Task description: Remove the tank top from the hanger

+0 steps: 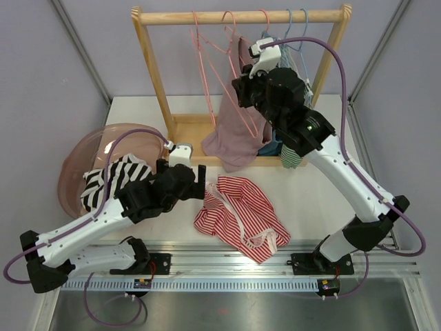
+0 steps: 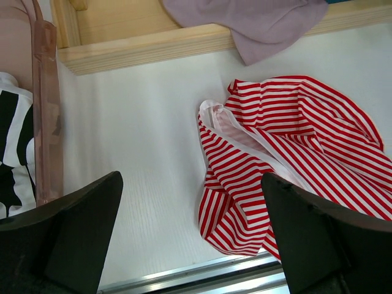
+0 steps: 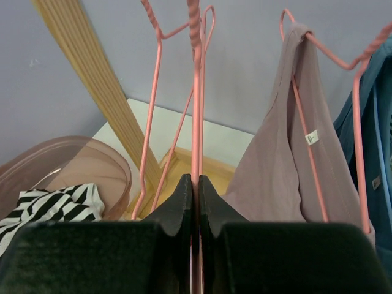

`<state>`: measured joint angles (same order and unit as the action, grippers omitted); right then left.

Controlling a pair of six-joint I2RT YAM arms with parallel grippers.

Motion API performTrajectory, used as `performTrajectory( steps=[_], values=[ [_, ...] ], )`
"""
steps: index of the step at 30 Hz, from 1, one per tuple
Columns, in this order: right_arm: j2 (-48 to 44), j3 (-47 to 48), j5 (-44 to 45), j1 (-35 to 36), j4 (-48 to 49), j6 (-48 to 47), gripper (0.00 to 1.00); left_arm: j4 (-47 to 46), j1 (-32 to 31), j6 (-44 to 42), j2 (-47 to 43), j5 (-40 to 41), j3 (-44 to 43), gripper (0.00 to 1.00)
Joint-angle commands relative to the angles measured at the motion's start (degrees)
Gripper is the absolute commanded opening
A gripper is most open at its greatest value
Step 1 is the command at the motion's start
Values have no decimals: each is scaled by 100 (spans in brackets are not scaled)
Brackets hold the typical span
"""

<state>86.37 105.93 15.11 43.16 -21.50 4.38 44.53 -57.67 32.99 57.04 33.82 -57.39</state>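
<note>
A red-and-white striped tank top (image 1: 238, 217) lies crumpled on the white table, off any hanger; the left wrist view shows it (image 2: 294, 135) to the right of my fingers. My left gripper (image 1: 201, 181) (image 2: 191, 180) hovers low beside its left edge, open, with nothing between the jaws. Up at the wooden rack (image 1: 241, 15), my right gripper (image 1: 239, 84) (image 3: 196, 180) is shut on the wire of a bare pink hanger (image 3: 196, 92).
A mauve top (image 1: 234, 141) (image 3: 275, 177) hangs on another pink hanger (image 3: 309, 153) to the right, with teal (image 3: 373, 122) and green-striped (image 1: 293, 157) garments beyond. At the left, a pink basin (image 1: 76, 158) (image 2: 46, 110) holds a black-and-white striped garment (image 1: 110, 179).
</note>
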Motion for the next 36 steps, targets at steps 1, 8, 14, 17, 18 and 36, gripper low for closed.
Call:
performTrajectory(
  steps=[1, 8, 14, 17, 18, 36],
  values=[
    [389, 779, 677, 131, -3, -403, 0, -59, 19, -91, -333, 81, 52, 99],
    [1549, 2211, 1019, 140, -425, -745, 0, 117, 10, -56, -509, 107, 105, 99],
    [2279, 3171, 1099, 158, -944, -781, 0, -67, 10, -179, -501, -288, 166, 99],
    [2113, 2874, 1099, 184, -857, -764, 0, -313, -25, -302, -474, -596, 236, 99],
    [2043, 2776, 1073, 202, -761, -755, 0, -496, -51, -346, -457, -675, 263, 99],
    [-1340, -255, 415, 202, -856, -140, 100, -2106, -798, -891, 1819, -1343, 105, 99]
  ],
)
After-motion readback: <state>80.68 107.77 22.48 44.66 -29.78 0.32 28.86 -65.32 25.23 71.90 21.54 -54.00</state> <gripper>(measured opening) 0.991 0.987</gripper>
